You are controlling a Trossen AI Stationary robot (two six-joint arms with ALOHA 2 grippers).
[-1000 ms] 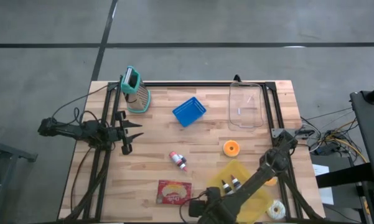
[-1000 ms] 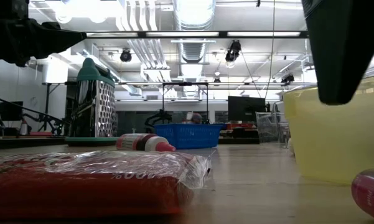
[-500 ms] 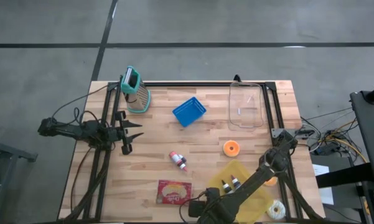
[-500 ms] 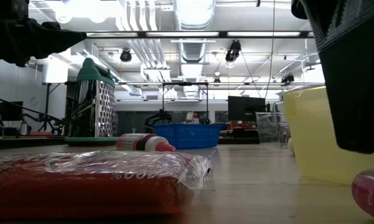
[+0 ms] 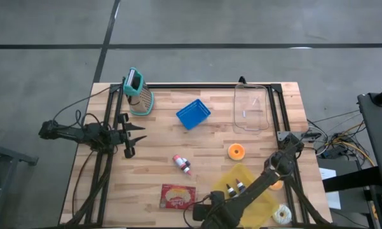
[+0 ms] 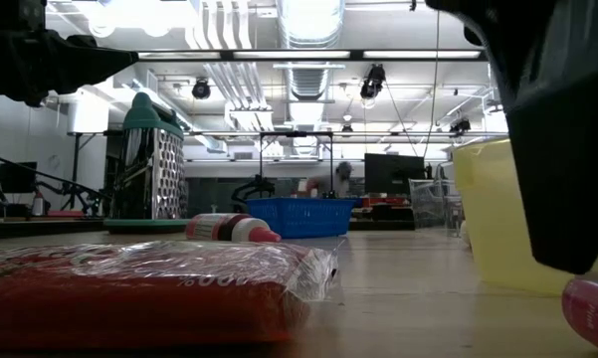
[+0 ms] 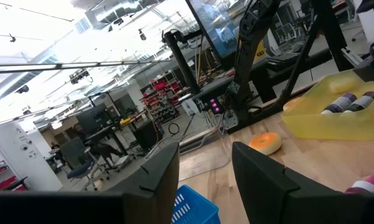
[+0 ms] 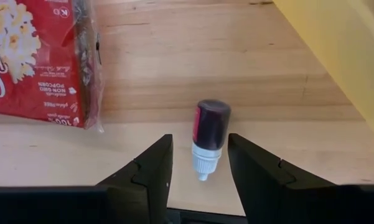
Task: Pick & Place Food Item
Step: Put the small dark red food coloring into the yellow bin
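- High view: the right pincer (image 5: pixel 206 215) is low at the near edge of the tabletop (image 5: pixel 210 137), between the popcorn packet (image 5: pixel 178 196) and the yellow bin (image 5: pixel 245 175). The left pincer (image 5: pixel 132 135) waits at the left side, well apart from the work.
- Low view: the popcorn packet (image 6: pixel 144 288) fills the foreground; a dark arm link hangs in front of the yellow bin (image 6: pixel 498 214). A second small bottle (image 6: pixel 231 229) lies farther back, before the blue basket (image 6: pixel 303 216).
- Left wrist view: the left pincer (image 7: pixel 202 171) stands part open and holds nothing.
- Right wrist view: the right pincer (image 8: pixel 199 163) is part open and closing, its jaws either side of a dark-red small bottle (image 8: pixel 209 134) lying flat just beside the packet.
- Risk, as I judge it: the round bottle could roll or squirt out if the jaws close off-centre, or one finger could snag the packet's wrapper.
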